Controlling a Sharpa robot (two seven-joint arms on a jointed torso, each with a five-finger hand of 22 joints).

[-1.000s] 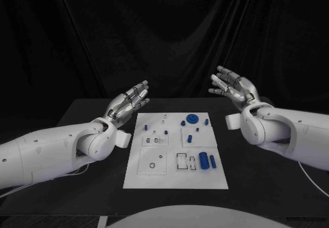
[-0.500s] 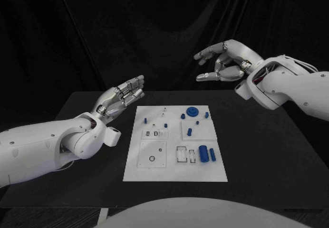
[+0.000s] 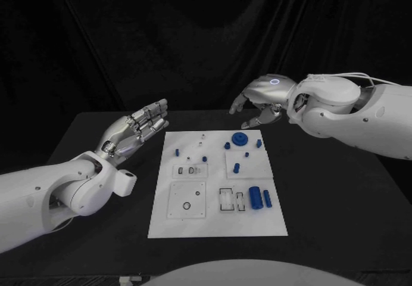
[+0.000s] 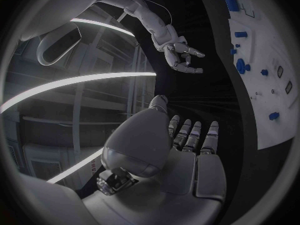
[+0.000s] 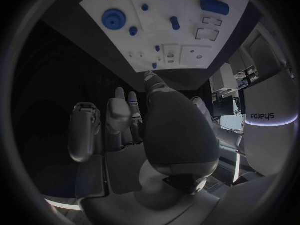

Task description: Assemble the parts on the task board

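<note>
The black table (image 3: 343,196) carries the white task board (image 3: 215,223) at its middle, with the blue parts lying loose on it: a round gear-like disc (image 3: 241,139) at the far end, a fat cylinder (image 3: 254,196) beside a slimmer peg (image 3: 267,199) nearer the robot. The right hand (image 3: 258,104) hovers above the board's far edge, fingers loosely curled, holding nothing. The left hand (image 3: 133,128) stands beside the board's left edge, fingers straight and close together, also empty. A descent from this height could knock the disc or scatter the small pegs if misjudged. The tiniest pieces and the board's recesses are too small to identify.
</note>
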